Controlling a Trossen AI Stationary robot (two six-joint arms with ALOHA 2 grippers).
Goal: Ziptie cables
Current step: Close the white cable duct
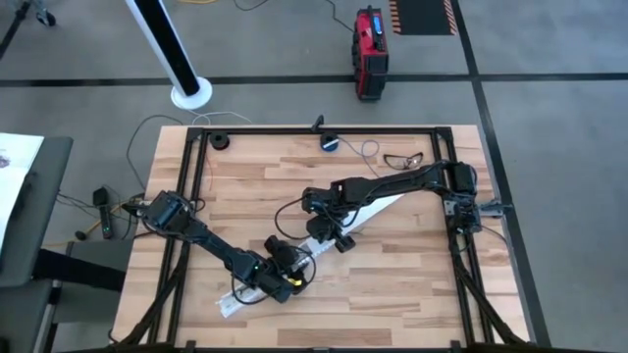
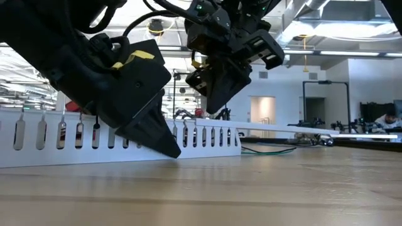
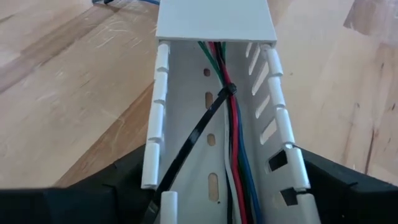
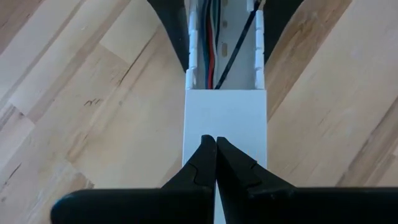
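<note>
Plainly, the left gripper (image 3: 217, 205) had its jaws spread around the slotted white duct (image 3: 214, 124), one dark finger (image 3: 112, 186) outside each side wall, low on the desk (image 1: 412, 284) near its front-left part. Between those jaws, inside the open channel, lay the cables (image 3: 230, 143): red, green, blue, white and dark wires running lengthwise along the duct's floor. A black ziptie (image 3: 199, 134) was looped around the bunch, its long tail slanting back toward the left gripper.

Farther along the same duct, the right gripper (image 4: 216, 146) had its jaws pressed together, tips touching, directly over the duct's solid white cover (image 4: 225, 121). Whether the tips touched the cover could not be told. The cables emerged from under that cover, beyond the right gripper's tips, on the side where the left gripper's fingers flanked the duct.

From above, both grippers sat close together near the desk's middle, the duct running diagonally beneath them.
</note>
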